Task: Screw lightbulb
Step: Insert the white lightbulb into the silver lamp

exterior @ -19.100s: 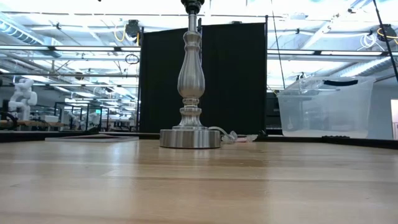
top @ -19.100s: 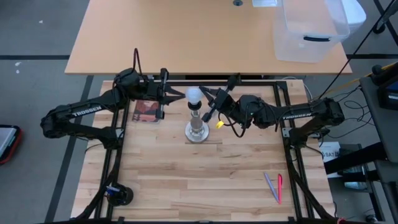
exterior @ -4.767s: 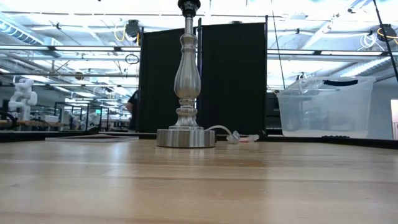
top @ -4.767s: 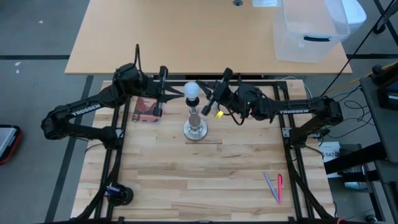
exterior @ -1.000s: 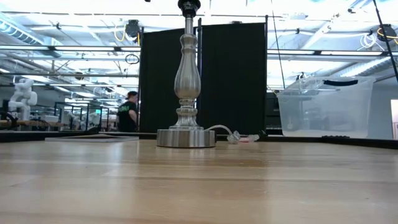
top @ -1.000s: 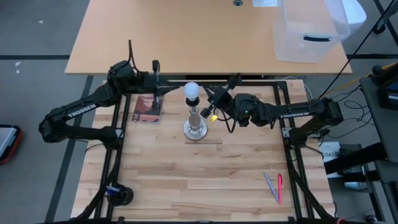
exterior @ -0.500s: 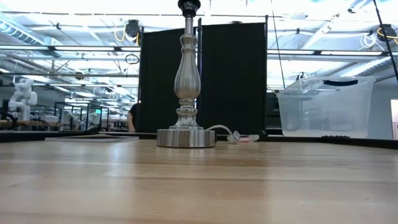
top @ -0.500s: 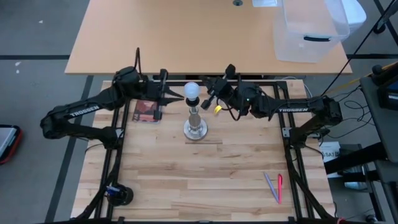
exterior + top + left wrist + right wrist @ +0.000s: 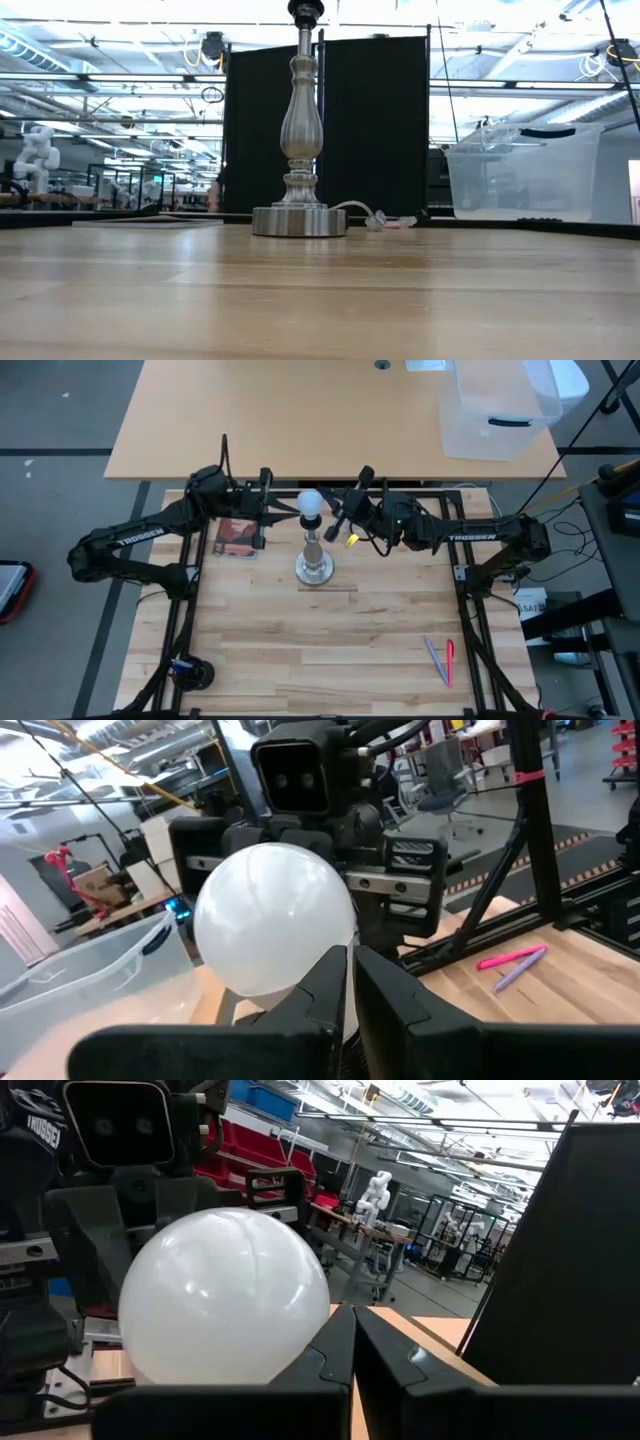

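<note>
While both grippers' jaws stay pressed together, lightbulb [image 9: 311,503] sits between them.

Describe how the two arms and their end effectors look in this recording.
Both arms are matte black, jointed tubes with white TROSSEN lettering. The left arm carries a thin black cable looping above its wrist; the right arm has looped black cabling and a small yellow tag. Each end effector has two black, tapering, angular fingers.

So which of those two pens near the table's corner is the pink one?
The pink pen is the one nearer the table's right edge; the purple pen lies beside it, toward the middle.
</note>
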